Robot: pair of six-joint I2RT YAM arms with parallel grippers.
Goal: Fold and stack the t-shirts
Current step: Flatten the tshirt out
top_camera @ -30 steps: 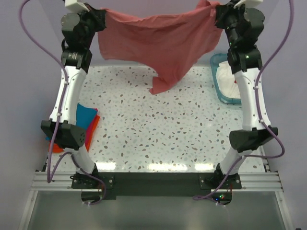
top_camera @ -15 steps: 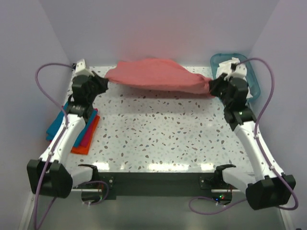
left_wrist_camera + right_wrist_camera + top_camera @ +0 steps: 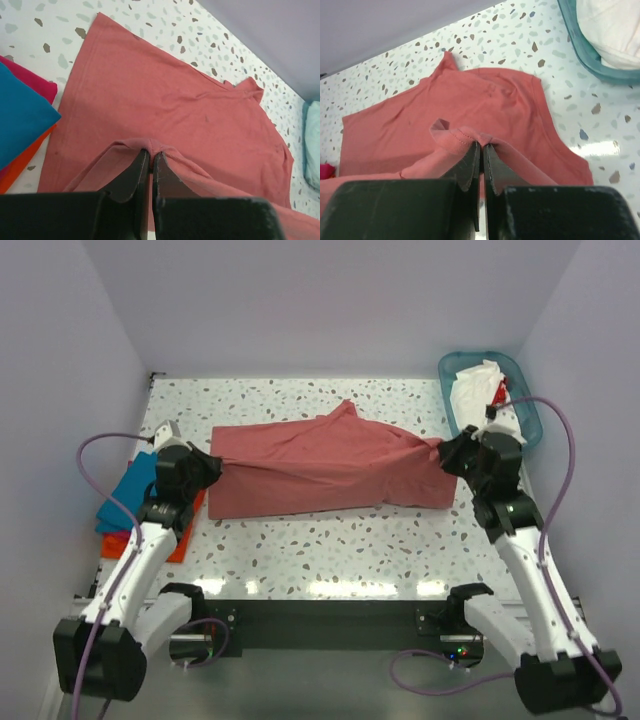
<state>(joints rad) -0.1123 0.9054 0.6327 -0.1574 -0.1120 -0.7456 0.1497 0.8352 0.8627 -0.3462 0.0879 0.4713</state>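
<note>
We see red shirt [image 3: 320, 465] lying mid-table [image 3: 330, 540], stretched left to right. Our left gripper [image 3: 151, 155] pinches small fold at its left edge, and right gripper [image 3: 481, 146] pinches hem fold at its right edge. Teal shirt [image 3: 125, 490] sits folded over pink shirt [image 3: 30, 80] and orange shirt [image 3: 17, 172], just left of red one. White shirt [image 3: 475, 390] lies in basket [image 3: 530, 420], far right.

The speckled tabletop [image 3: 330, 530] carries a salmon-red shirt [image 3: 320, 465] spread across its middle; a pile of folded shirts [image 3: 122, 498], blue on top, lies at its left edge; a teal basket [image 3: 444, 380] sits at the far right corner.
</note>
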